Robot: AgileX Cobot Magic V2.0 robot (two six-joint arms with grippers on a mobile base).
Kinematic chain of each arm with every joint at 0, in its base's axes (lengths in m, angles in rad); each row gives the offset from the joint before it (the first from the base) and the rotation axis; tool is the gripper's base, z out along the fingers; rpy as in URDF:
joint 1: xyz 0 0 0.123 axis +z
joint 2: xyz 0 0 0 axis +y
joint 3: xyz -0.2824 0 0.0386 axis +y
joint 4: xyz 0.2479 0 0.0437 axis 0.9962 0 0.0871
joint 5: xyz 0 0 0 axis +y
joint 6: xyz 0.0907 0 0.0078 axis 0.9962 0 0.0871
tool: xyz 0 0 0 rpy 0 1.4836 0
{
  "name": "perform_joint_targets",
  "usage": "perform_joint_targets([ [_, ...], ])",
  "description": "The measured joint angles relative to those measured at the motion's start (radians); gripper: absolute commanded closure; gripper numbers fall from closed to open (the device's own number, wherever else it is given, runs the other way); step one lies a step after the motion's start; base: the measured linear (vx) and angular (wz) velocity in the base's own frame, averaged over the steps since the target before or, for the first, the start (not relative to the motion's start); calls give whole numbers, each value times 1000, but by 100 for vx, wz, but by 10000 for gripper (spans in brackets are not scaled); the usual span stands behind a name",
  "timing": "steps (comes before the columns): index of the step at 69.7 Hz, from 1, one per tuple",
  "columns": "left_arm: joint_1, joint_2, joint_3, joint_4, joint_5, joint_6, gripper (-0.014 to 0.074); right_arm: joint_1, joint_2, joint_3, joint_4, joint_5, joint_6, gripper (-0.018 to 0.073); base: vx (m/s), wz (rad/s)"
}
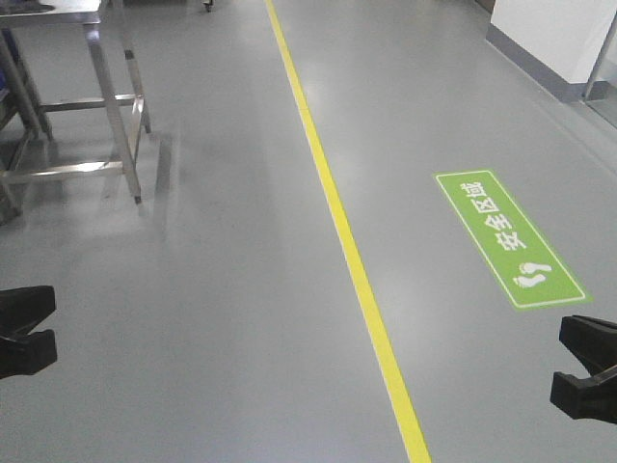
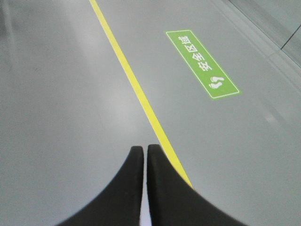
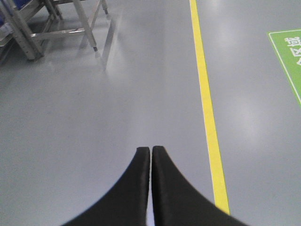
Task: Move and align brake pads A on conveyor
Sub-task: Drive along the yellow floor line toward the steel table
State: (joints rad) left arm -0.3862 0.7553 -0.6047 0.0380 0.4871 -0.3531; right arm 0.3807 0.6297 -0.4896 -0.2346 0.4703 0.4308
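Yellow line (image 1: 333,193): runs along the grey floor (image 1: 212,289).
Green floor sign (image 1: 506,236): right of the line; white characters and footprints.
Steel table frame (image 1: 116,106): left of the line, far end.
Blue shape (image 3: 5,16): behind the frame, perhaps a bin.
Left gripper (image 2: 145,155): left of the line; jaws pressed together, empty.
Right gripper (image 3: 151,154): jaws clenched, empty.
Brake pads A, conveyor: outside every view.

Grey floor (image 1: 222,289), yellow line (image 1: 337,222), white-lettered green sign (image 1: 508,236), silver table (image 1: 67,171), black left gripper (image 2: 144,149) & right gripper (image 3: 150,149).
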Motion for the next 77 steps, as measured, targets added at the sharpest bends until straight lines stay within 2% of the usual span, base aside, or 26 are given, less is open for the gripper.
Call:
perform_joint_targets([
  [77, 0, 0, 0, 0, 0, 0, 604, 0, 0, 0, 0, 2, 0, 569, 62, -1],
])
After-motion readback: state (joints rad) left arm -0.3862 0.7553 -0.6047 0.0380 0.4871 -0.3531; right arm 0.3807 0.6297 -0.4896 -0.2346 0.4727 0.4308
